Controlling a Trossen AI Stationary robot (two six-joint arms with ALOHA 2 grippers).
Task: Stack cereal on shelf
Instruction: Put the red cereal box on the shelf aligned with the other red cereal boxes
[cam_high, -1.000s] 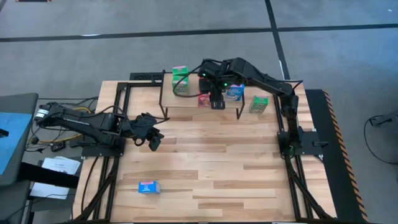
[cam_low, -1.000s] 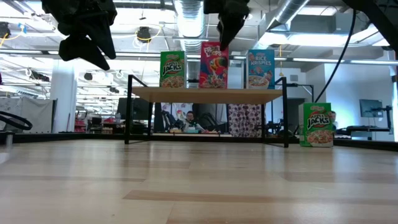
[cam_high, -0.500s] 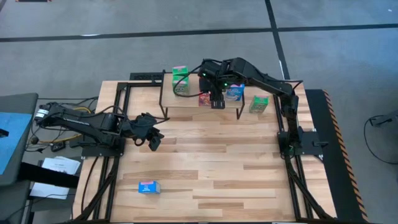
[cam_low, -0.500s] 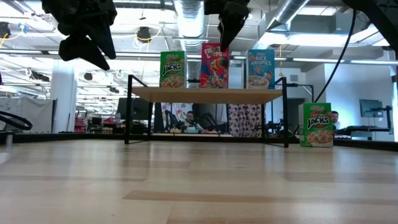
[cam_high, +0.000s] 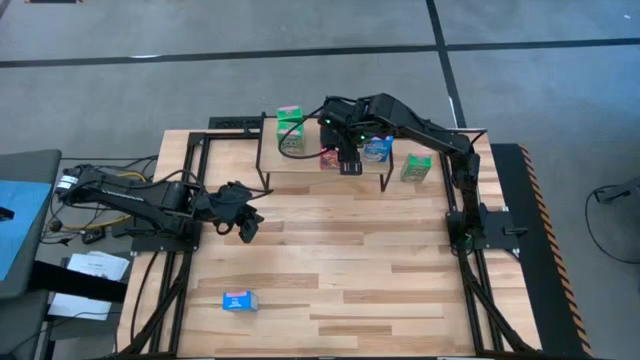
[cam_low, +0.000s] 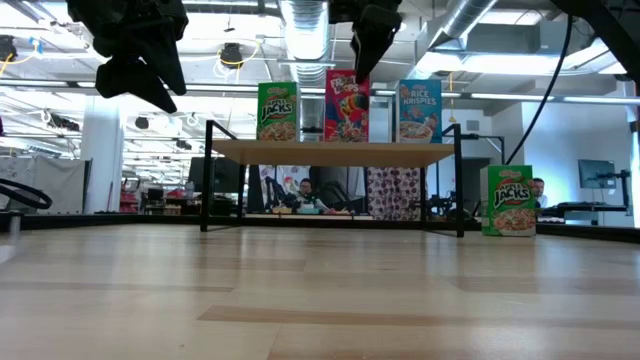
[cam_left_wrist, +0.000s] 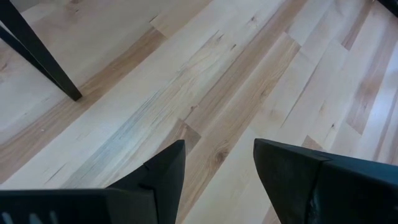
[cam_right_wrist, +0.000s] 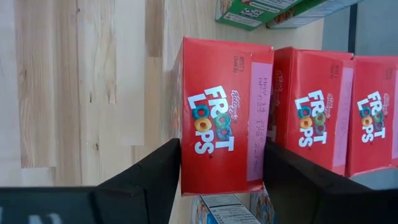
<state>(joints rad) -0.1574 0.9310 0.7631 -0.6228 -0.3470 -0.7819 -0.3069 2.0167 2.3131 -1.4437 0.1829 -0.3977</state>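
Risk, toppling: the front red box (cam_right_wrist: 221, 115) stands upright at the shelf's front edge; my guess is that a sideways drag as the fingers come away would tip it off the shelf (cam_low: 330, 151) or into the red boxes behind it.
Risk, neighbours: green (cam_low: 278, 111) and blue (cam_low: 419, 110) boxes stand just beside it on the shelf, so a skewed lift could likely knock either.
Right gripper (cam_high: 347, 160): above the shelf's middle, jaws part-way open with the front red box between them; the wrist view shows each finger flush with a side of the box, so it reads as gripped, or at most barely released.
Left gripper (cam_high: 240, 225): waiting over the left side of the table (cam_high: 330, 260), jaws part-way open, holding nothing, only bare boards beneath.
Shelf: at the far side of the table, carrying green, red and blue boxes in a row, with more red ones lined up behind the front one.
Cereal not yet shelved: a green box (cam_high: 416, 167) upright on the table just right of the shelf; a blue box (cam_high: 240, 300) standing upright near the front left, well apart from everything.
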